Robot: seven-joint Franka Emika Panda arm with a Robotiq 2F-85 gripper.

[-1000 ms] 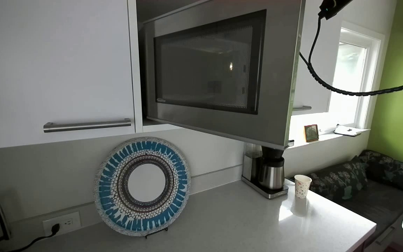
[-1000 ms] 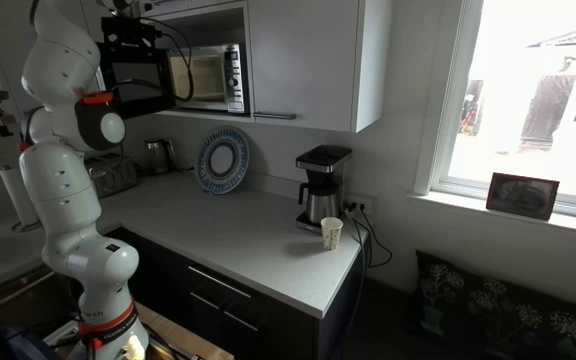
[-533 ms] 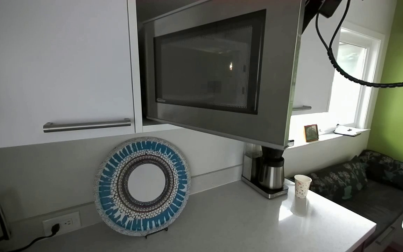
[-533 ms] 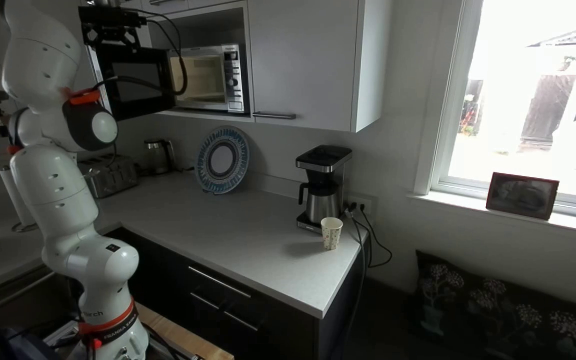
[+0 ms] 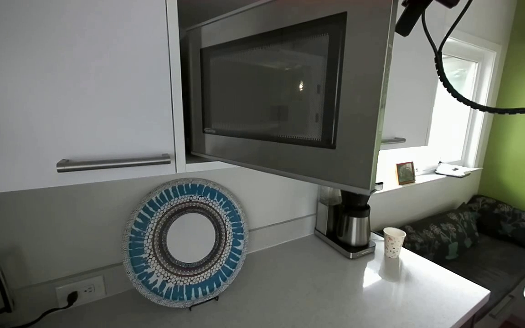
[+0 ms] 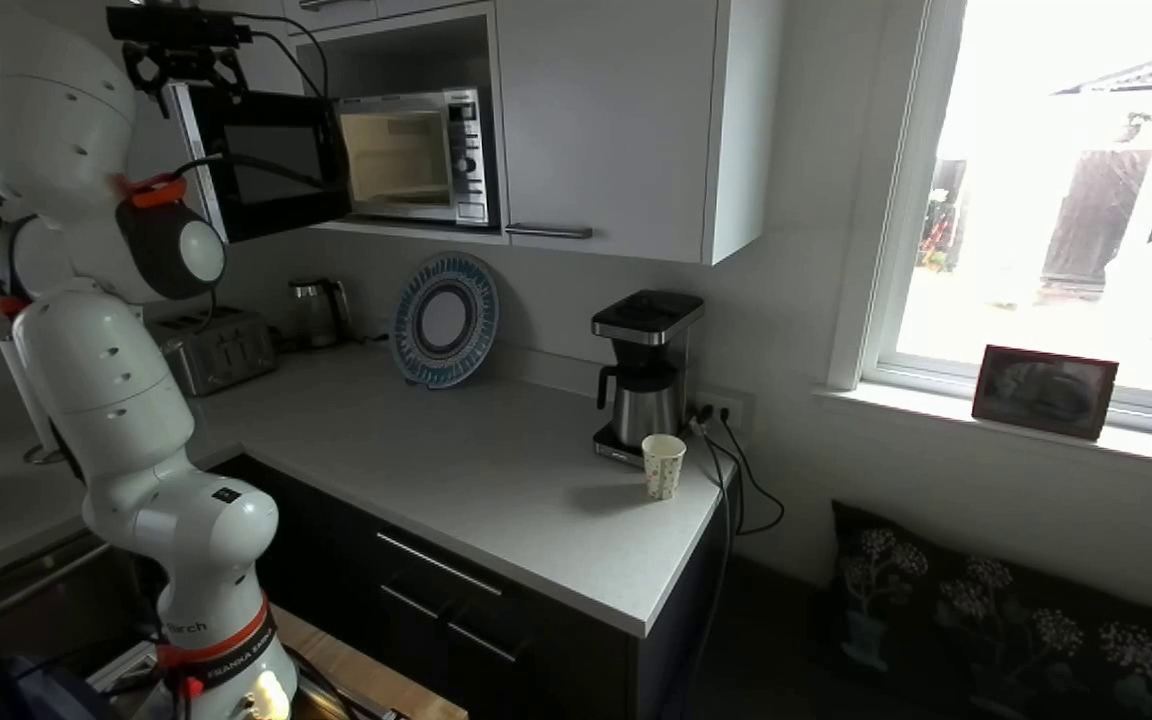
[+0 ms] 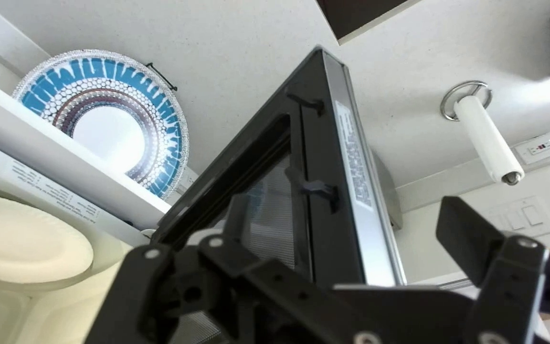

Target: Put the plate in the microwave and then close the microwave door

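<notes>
Lower left in the wrist view, the plain cream-white plate (image 7: 22, 243) is showing oval inside the microwave (image 7: 55, 306), the gripper (image 7: 349, 227) holding nothing, jaws wide apart.

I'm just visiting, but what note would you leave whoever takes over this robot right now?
Black two-fingered gripper: open, holding nothing.
Round white plate: inside the silver-grey boxy microwave.
Wide grey-framed dark-glass door: open; whether the gripper touches it, I can't tell.
Done: the plate is in.
Left: close the door.
</notes>
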